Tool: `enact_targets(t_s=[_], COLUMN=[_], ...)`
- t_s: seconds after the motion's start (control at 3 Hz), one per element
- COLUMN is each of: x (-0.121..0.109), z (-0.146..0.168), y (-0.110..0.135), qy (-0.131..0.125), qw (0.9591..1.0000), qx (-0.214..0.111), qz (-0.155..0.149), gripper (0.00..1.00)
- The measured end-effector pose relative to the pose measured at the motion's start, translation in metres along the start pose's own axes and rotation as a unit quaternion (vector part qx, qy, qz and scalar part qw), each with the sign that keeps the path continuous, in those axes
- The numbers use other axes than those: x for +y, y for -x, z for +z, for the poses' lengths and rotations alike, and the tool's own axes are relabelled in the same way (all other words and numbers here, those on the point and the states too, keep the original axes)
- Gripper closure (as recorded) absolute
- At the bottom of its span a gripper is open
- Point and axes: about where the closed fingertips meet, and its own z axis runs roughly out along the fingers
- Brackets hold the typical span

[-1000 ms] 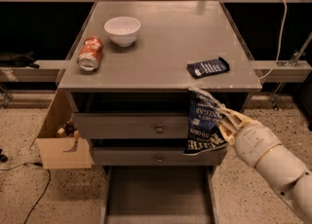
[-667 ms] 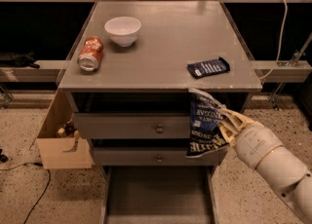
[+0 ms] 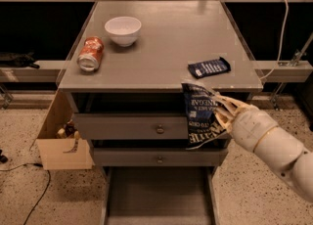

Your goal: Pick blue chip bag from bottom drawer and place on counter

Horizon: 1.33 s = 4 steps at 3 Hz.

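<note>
The blue chip bag point(image 3: 199, 115), crinkled navy foil with white lettering, hangs upright in front of the upper drawers, its top just at the counter's front edge. My gripper point(image 3: 219, 113) is shut on the bag's right side, coming in from the lower right on a cream arm point(image 3: 274, 146). The bottom drawer point(image 3: 156, 197) is pulled open below, its grey floor bare. The counter point(image 3: 161, 43) is the grey cabinet top just above the bag.
On the counter sit a white bowl point(image 3: 122, 30), a tipped orange can point(image 3: 91, 54) at the left and a flat dark-blue packet point(image 3: 209, 67) near the front right. A cardboard box point(image 3: 61, 141) stands left of the cabinet. Two knobbed drawers point(image 3: 146, 127) are closed.
My gripper has lifted the chip bag a little higher, so that its top now reaches the counter's front edge.
</note>
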Motion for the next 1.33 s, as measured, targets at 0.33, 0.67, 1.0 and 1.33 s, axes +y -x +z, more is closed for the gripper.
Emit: enact_targets(t_s=[0.33, 0.67, 1.0, 1.33], x=[-0.047, -0.092, -0.101, -0.096], z=[0.018, 0.028, 0.027, 0.032], y=[0.004, 0.008, 0.008, 0.010], qy=[0.007, 0.009, 0.003, 0.019], qw=[0.9994, 0.9978, 0.9978, 0.9969], qx=[-0.002, 0.002, 0.002, 0.002], qz=[-0.034, -0.065, -0.067, -0.076], gripper=[1.00, 1.00, 1.00, 1.00])
